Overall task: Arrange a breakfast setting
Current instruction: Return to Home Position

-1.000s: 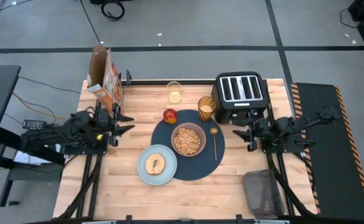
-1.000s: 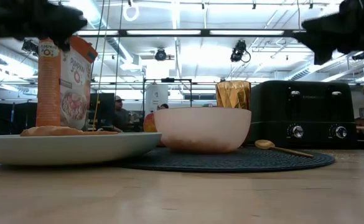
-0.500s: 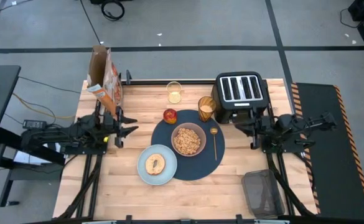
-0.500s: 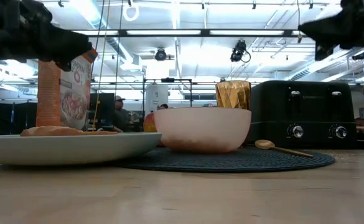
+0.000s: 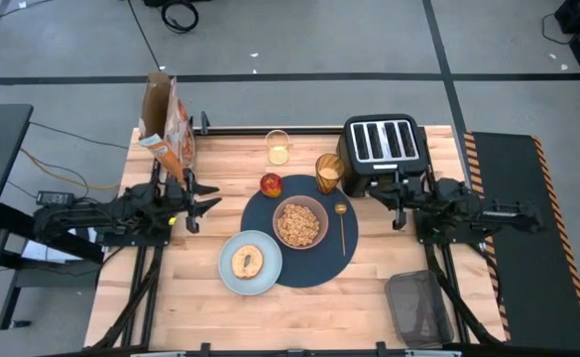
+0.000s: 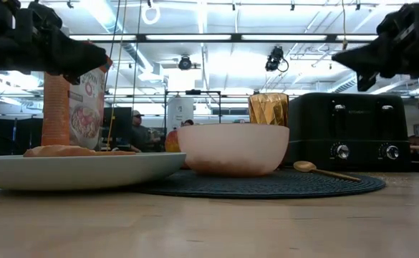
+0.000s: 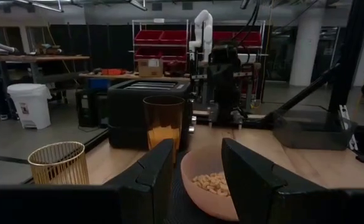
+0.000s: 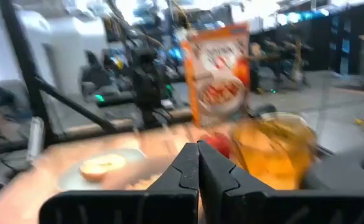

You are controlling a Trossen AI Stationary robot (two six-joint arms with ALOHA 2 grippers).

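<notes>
The dark-blue mat [image 5: 314,260] lies mid-table. On it stand the pink bowl [image 5: 300,222] with cereal, the gold spoon [image 5: 341,226] and the red apple [image 5: 271,183]. The amber tumbler [image 5: 329,173] stands at its far edge. The pale-blue plate [image 5: 232,278] overlaps its near-left rim and carries the bagel [image 5: 246,262]. The small clear glass [image 5: 278,147] stands farther back. My left gripper [image 5: 206,197] hovers open left of the mat, aimed level at the bowl [image 7: 210,186]. My right gripper [image 5: 389,201] hovers shut right of the mat, by the toaster.
A black four-slot toaster [image 5: 384,144] stands at the far right, close to my right gripper. A tall orange cereal box [image 5: 166,124] stands at the far left corner. A dark mesh basket [image 5: 418,307] sits by the near right edge. Bare wood shows along the near edge.
My right gripper has shut and swung toward the table's far edge, its arm now pointing straight at the mat. My left gripper has sunk a little and levelled out. Nothing on the table has moved.
</notes>
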